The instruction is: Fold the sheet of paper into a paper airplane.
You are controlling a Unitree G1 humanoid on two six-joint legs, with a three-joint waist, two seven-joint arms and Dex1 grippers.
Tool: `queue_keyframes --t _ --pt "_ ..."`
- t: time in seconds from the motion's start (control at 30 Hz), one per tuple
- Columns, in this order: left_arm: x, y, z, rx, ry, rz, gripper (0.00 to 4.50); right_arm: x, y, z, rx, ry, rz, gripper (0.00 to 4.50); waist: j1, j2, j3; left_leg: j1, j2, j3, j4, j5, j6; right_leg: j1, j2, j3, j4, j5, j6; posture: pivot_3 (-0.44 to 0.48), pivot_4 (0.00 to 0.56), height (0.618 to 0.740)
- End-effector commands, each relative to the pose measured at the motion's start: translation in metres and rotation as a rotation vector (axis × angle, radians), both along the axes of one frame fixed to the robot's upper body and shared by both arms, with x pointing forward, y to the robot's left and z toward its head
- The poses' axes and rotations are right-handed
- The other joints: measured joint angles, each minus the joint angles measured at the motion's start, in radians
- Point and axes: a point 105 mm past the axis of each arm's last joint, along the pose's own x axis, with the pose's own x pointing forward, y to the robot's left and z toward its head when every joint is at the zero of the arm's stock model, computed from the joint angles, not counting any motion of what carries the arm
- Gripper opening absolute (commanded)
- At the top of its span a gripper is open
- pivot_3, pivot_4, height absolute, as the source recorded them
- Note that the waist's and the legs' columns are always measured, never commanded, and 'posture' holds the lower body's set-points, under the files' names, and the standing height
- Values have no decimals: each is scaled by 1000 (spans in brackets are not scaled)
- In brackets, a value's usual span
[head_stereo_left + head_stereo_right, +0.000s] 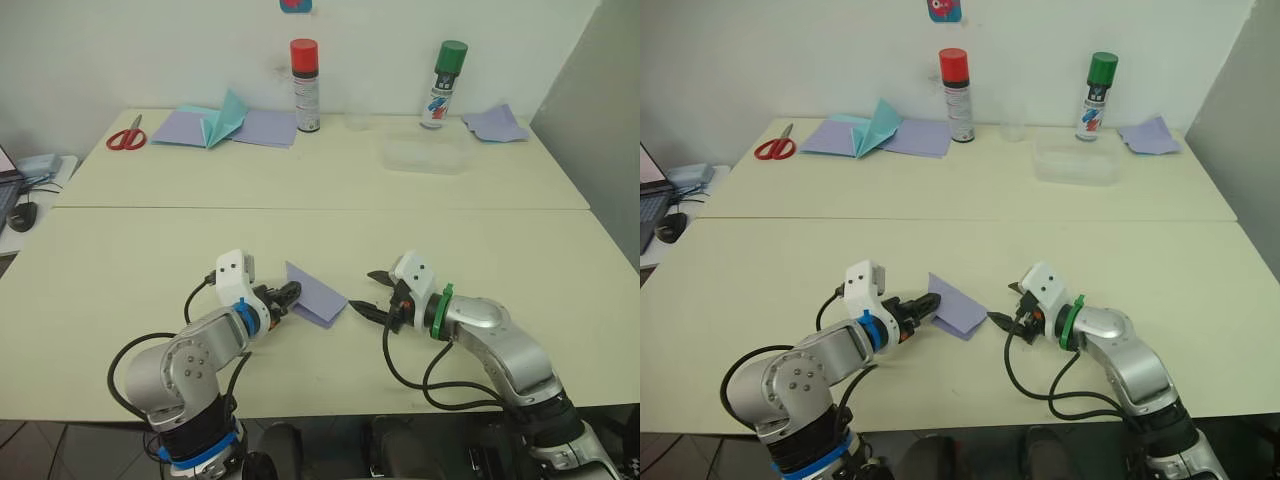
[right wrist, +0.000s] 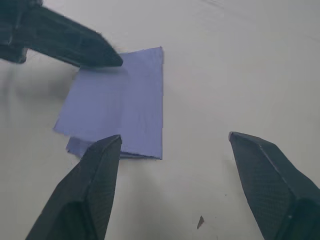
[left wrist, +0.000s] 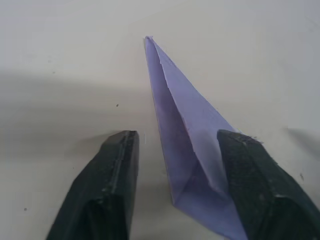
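**Both grippers apart at a half-folded sheet**

Left gripper (image 1: 290, 296) has its fingers spread at the near-left edge of the sheet of paper (image 1: 314, 293), one finger on each side of the raised flap but not pinching it, as the left wrist view shows. Right gripper (image 1: 377, 296) sits just off the sheet's right corner, its fingers wide apart and gripping nothing.

The lavender sheet lies on the near table (image 1: 120, 270) between the two arms, doubled over on itself with one layer lifting along a crease, so it reads as an early fold rather than a finished wedge. I judge the next move needs one hand to pin the sheet flat while the other takes a free edge and carries it over, pressing the crease.

Well apart, on the far table, stand a red-capped can (image 1: 305, 85) and a green-capped can (image 1: 441, 84), with scissors (image 1: 127, 135), spare lavender sheets (image 1: 265, 127) and a teal folded piece (image 1: 226, 116).
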Motion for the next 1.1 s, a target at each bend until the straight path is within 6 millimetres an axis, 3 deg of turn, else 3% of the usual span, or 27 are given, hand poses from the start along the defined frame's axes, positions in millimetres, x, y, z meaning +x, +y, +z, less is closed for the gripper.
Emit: queue_keyframes --t 0.03,0.07,0.17,0.27,0.4,0.53,0.63,0.9,1.1 --pt "-2 24 14 11 -62 16 4178 -10 14 12 -26 -193 143 3410 -5 0 0 0 1 0 0 0 0 0 0 0 0 0 0 0 150 740" --pt "-2 30 19 14 -81 3 4477 -11 17 10 -34 -219 168 3410 -7 -1 0 1 1 -1 0 0 0 0 1 0 1 0 0 0 150 740" --pt "-5 36 41 46 -163 -126 4495 -12 30 6 -27 -270 227 3410 -11 -2 1 1 2 -2 0 0 0 0 1 -1 1 0 0 0 150 740" --pt "-25 31 62 288 -344 -424 4495 -10 40 2 -28 -298 248 3410 -15 -2 1 1 2 -2 0 1 -2 0 1 -1 2 0 0 0 150 740" --pt "-58 32 44 585 -517 -848 4495 6 46 6 20 -299 167 3410 -15 0 2 7 4 0 -3 -4 -12 2 -6 3 1 -2 -4 0 150 740" --pt "-60 43 38 687 -679 -911 4495 8 52 8 48 -298 167 3410 11 0 3 5 3 2 -4 -4 -13 0 -14 2 1 -8 -13 0 150 740" --pt "-55 42 43 668 -755 -875 4500 5 57 6 54 -289 192 2865 18 0 2 3 3 3 -2 -4 -13 0 -14 1 0 -9 -11 0 150 740" --pt "-59 33 43 618 -793 -880 4500 5 55 0 32 -287 203 27 10 0 2 1 4 3 -1 -4 -12 -2 -8 0 1 -5 -3 0 150 740" --pt "-62 33 44 568 -753 -907 4500 -2 47 -3 -13 -310 311 27 9 0 3 1 5 1 -1 -4 -12 -2 -3 0 2 -6 -5 0 150 740"
